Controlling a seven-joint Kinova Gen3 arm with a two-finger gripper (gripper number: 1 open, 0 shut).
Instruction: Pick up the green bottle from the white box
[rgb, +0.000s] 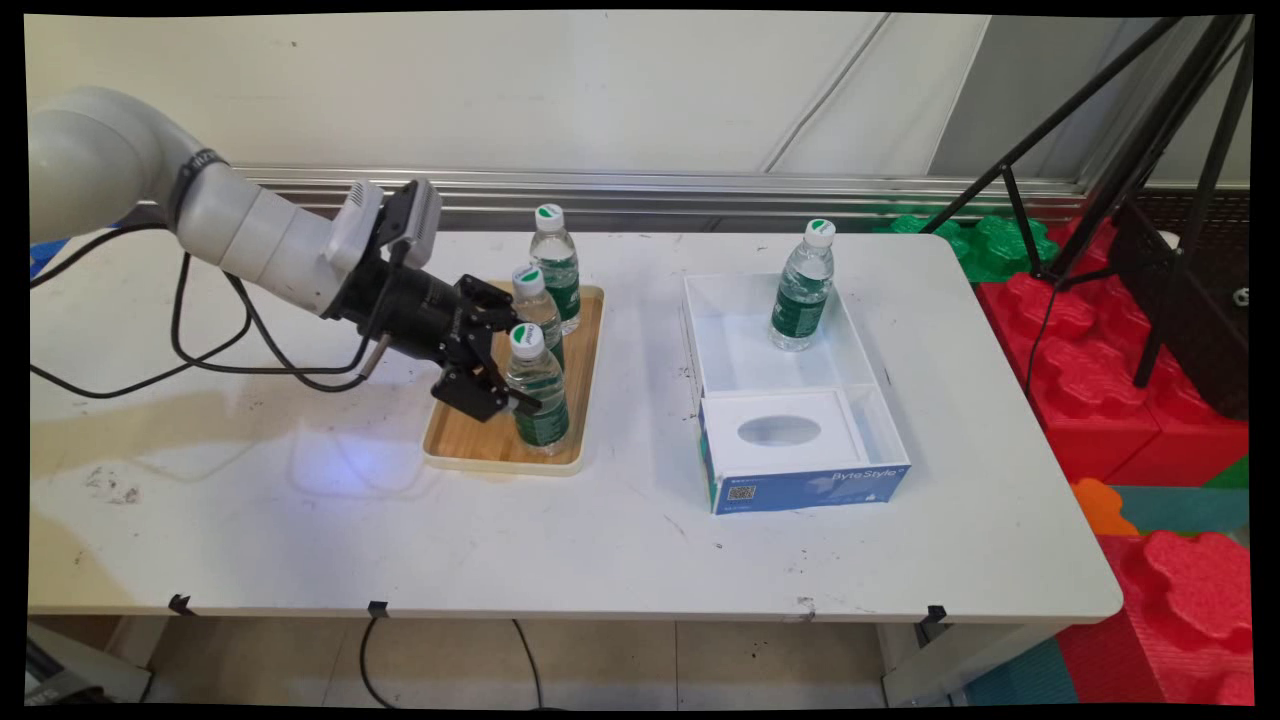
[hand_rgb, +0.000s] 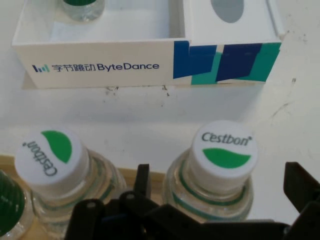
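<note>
Three clear water bottles with white-and-green caps stand in a row on a wooden tray (rgb: 480, 445). My gripper (rgb: 512, 360) is open and reaches in from the left, straddling the front bottle (rgb: 538, 395) just below its cap. In the hand view that bottle (hand_rgb: 223, 149) sits between my fingers (hand_rgb: 142, 182), with a small gap on each side of it. The middle bottle (hand_rgb: 52, 157) stands just outside the left finger. The middle bottle (rgb: 535, 300) and back bottle (rgb: 556, 265) stand behind the gripper in the main view.
To the right, a white open box (rgb: 730, 360) with a blue printed front holds a fourth bottle (rgb: 802, 290) at its far end and a white insert with an oval hole near its front. A black tripod (rgb: 1130, 170) and red foam blocks (rgb: 1110, 370) stand beyond the table's right edge.
</note>
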